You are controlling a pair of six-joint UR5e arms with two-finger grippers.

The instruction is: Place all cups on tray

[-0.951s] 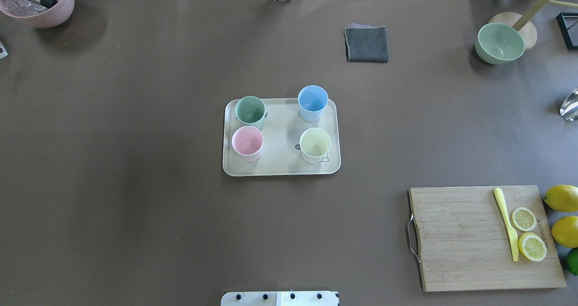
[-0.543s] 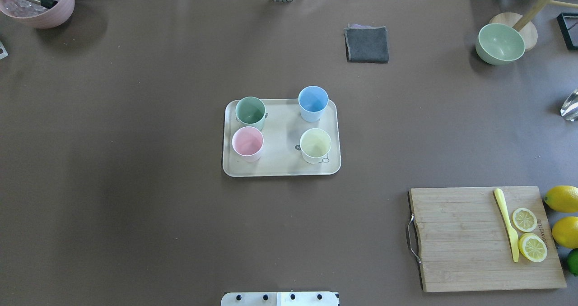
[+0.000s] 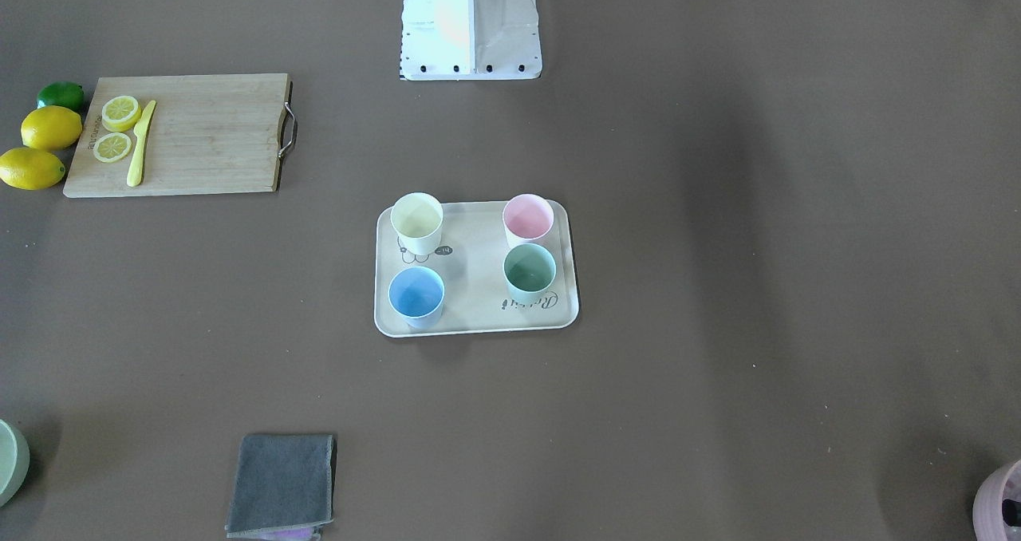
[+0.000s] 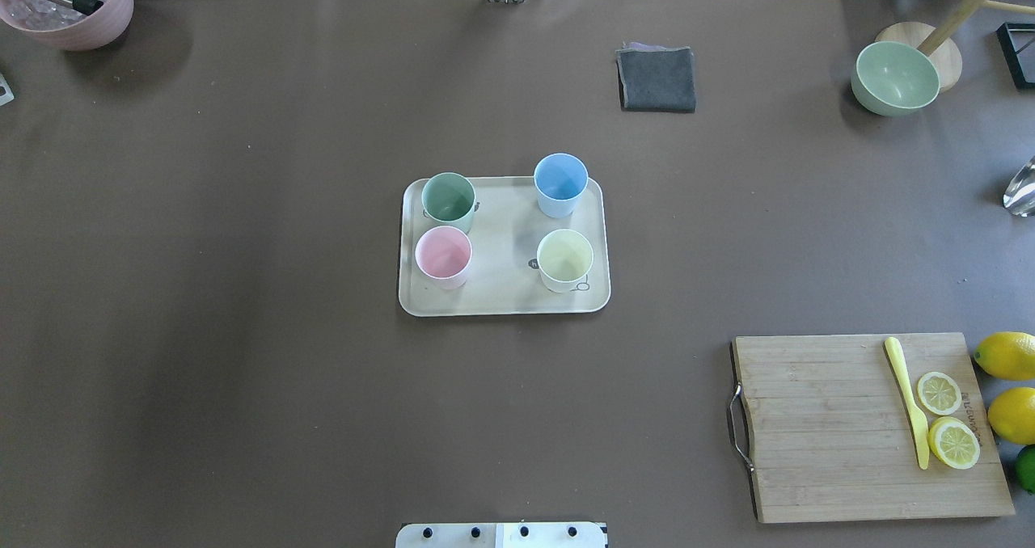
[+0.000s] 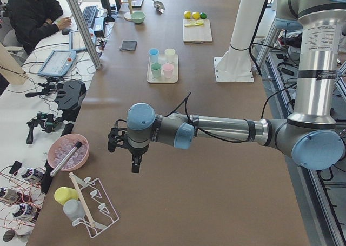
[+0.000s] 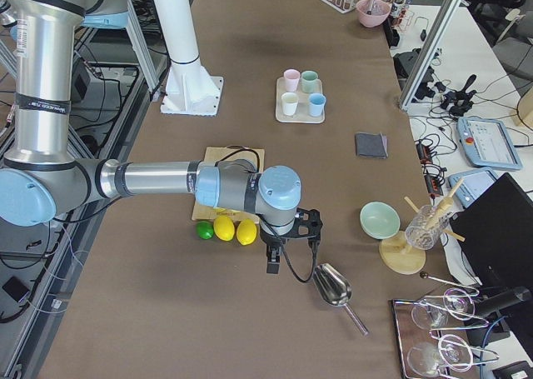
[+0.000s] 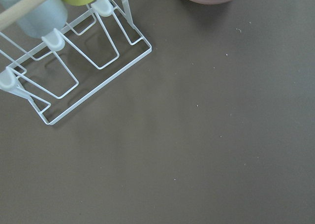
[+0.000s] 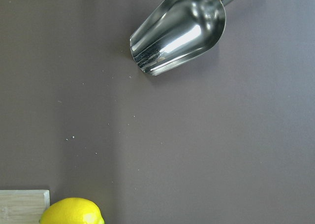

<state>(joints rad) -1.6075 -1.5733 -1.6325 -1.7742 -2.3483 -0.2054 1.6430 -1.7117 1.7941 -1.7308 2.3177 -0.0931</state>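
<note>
The cream tray lies at the table's middle. All four cups stand upright on it: mint green, light blue, pink and pale yellow. The front-facing view shows the same tray and cups. My left gripper hangs over the table's left end, far from the tray; it is open. My right gripper hangs over the right end near the lemons; it is open too. Neither holds a cup.
A wooden cutting board with lemon slices and a yellow knife lies front right, whole lemons beside it. A grey cloth, green bowl and mauve pot sit at the back. A metal scoop and wire rack lie below the wrists.
</note>
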